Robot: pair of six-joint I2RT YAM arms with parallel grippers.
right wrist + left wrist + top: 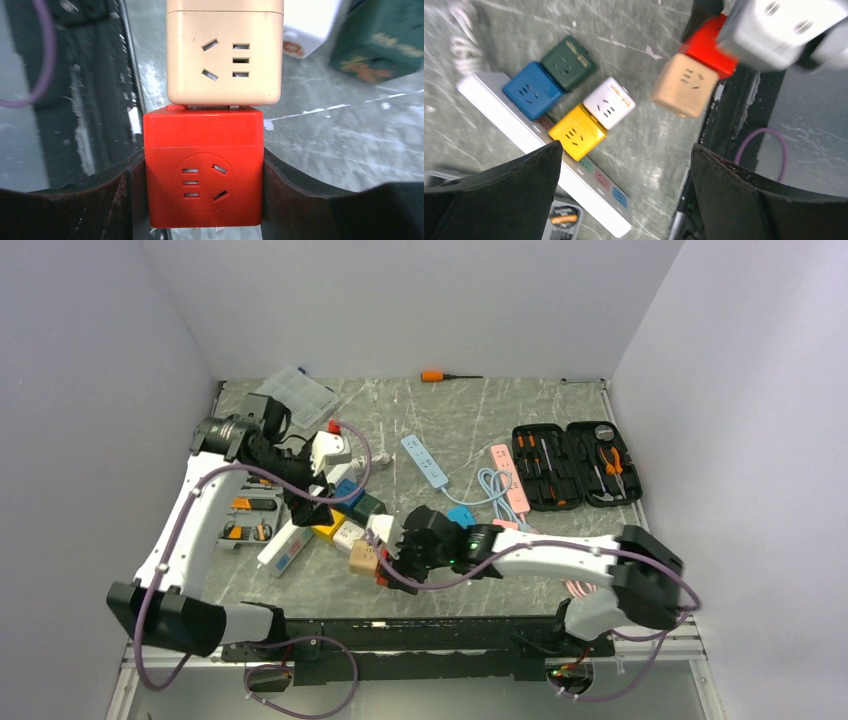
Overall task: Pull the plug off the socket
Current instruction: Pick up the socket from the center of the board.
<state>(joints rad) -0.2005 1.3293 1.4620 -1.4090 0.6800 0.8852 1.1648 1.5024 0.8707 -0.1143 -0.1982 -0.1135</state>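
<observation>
- Two arms work over the counter [470,430]; check each one in turn.
- Right fingers [120,200]: you will find them clamped on the red cube [202,150], one pad flat against each side face.
- Red cube: its socket face points at the right wrist camera. Its far face meets the beige cube [225,55], with only a thin seam between the two.
- Location: both cubes hang near the front edge of the counter, just left of centre in the top view. They do not rest on the surface.
- Left fingers [514,195]: they stand wide apart and hold nothing. They hang above the white strip [489,100].
- White strip: it lies at an angle on the counter and carries a blue cube [531,90] and a yellow cube [576,131].
- A green cube [569,62] touches the blue one, and a white cube [609,102] touches the yellow one.
- The beige and red pair hangs apart from this group, nearer the front edge.
</observation>
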